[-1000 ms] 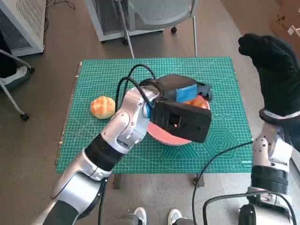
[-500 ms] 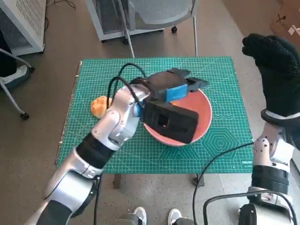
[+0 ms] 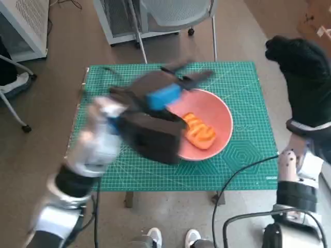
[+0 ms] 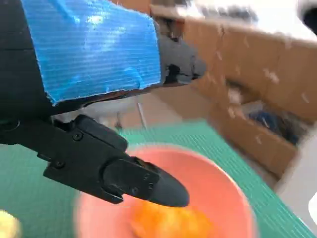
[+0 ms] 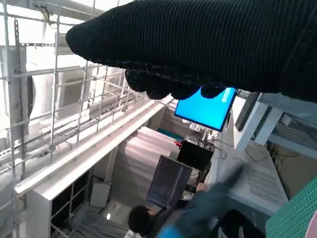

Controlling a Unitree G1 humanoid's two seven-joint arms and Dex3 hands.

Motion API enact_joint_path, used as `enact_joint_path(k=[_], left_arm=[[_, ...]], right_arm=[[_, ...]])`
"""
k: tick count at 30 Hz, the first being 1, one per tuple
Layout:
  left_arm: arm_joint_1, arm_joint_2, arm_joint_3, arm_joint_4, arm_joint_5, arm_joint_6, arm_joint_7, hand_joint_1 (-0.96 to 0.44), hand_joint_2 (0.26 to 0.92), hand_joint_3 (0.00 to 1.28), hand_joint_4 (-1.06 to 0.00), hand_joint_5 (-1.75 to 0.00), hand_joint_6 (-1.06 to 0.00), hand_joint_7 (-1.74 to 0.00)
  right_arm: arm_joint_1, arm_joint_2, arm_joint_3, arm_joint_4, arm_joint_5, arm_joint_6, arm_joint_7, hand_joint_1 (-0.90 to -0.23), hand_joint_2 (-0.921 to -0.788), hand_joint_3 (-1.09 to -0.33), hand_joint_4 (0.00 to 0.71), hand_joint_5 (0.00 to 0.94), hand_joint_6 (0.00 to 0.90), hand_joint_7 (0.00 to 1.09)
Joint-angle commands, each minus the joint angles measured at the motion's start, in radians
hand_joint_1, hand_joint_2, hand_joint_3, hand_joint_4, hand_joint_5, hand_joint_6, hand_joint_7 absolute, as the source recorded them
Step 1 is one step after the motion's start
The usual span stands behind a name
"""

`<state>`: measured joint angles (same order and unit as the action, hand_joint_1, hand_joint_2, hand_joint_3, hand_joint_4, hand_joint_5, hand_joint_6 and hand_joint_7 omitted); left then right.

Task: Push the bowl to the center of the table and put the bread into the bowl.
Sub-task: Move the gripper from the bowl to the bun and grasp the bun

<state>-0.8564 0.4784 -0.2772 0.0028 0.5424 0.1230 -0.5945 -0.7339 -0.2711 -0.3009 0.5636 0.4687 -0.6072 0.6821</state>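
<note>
The pink bowl (image 3: 222, 111) sits on the green mat, a little right of the middle. An orange ridged bread (image 3: 199, 132) lies inside it. My left hand (image 3: 165, 95), blurred with motion, hovers over the bowl's left rim with its fingers (image 3: 189, 77) stretched out and holding nothing. In the left wrist view the black fingers (image 4: 143, 181) hang above the bowl (image 4: 223, 188) and the bread (image 4: 168, 223). My right hand (image 3: 302, 72) is raised off the table's right side and holds nothing. My left forearm hides the left part of the mat.
The green cutting mat (image 3: 243, 82) covers the small table. A chair (image 3: 170, 10) stands behind the far edge. A black cable (image 3: 243, 170) runs along the front right. A person (image 5: 138, 218) shows far off in the right wrist view.
My left arm has swung left and away from the bowl, uncovering the orange bread inside. The round bun on the left is now hidden behind the arm. The right hand stays raised.
</note>
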Motion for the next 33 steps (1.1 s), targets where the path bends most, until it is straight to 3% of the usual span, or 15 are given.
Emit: enact_joint_path(k=[1, 6, 11, 21, 33], left_arm=[[0.038, 0.103, 0.092, -0.034, -0.019, 0.03, -0.023, -0.74, 0.85, 0.01, -0.01, 0.0, -0.19, -0.03], [0.037, 0.168, 0.114, -0.046, 0.0, 0.137, -0.093, -0.53, 0.742, 0.01, -0.01, 0.0, -0.21, -0.03], [0.031, 0.214, 0.11, -0.011, 0.025, 0.232, -0.136, -0.43, 0.713, 0.01, 0.0, 0.0, -0.2, -0.02], [0.006, 0.237, 0.055, 0.17, 0.065, 0.233, -0.114, -0.39, 0.711, 0.01, 0.0, 0.0, -0.18, 0.0], [-0.046, 0.176, -0.035, 0.367, 0.09, 0.199, -0.082, -0.41, 0.716, 0.01, 0.0, 0.0, -0.17, 0.0]], right_arm=[[0.011, -0.003, -0.002, 0.004, 0.008, 0.012, 0.015, -0.663, -0.921, -0.729, 0.316, 0.0, 0.429, 0.0], [0.01, -0.009, -0.009, 0.014, 0.009, 0.007, 0.021, -0.663, -0.921, -0.728, 0.316, 0.0, 0.429, 0.0], [0.009, -0.01, -0.012, 0.021, 0.004, 0.001, 0.022, -0.664, -0.921, -0.729, 0.316, 0.0, 0.43, 0.0], [-0.002, -0.011, -0.009, 0.037, -0.004, -0.008, 0.021, -0.663, -0.921, -0.73, 0.315, 0.0, 0.421, 0.0], [-0.009, -0.018, -0.009, 0.04, -0.003, -0.007, 0.024, -0.663, -0.921, -0.732, 0.315, 0.0, 0.42, 0.0]])
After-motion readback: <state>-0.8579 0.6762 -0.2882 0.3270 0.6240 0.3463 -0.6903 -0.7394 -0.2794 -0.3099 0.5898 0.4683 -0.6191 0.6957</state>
